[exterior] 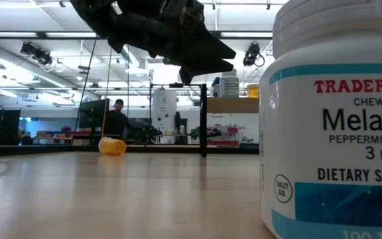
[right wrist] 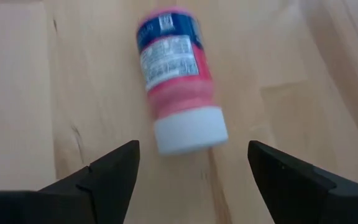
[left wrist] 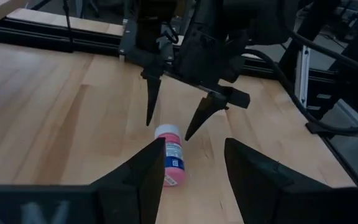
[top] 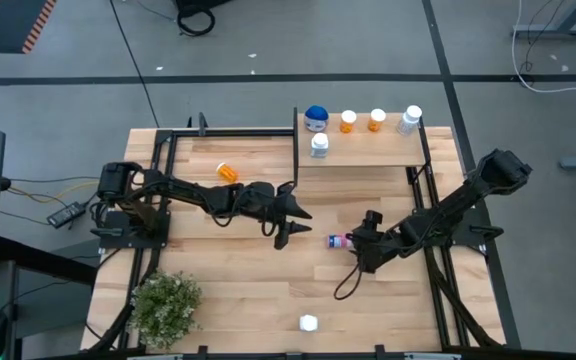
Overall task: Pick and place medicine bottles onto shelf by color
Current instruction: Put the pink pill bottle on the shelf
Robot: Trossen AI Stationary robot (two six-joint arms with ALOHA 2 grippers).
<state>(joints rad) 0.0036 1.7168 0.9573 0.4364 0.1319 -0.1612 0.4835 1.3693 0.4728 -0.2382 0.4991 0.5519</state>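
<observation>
The right gripper, fingers spread, hovers over the pink bottle lying on its side; an off-centre pinch could roll it away sideways

Both arms reach toward the bench's middle — left hand with its 2 fingers spread apart, right hand likewise spread, pointing at the left.
</observation>
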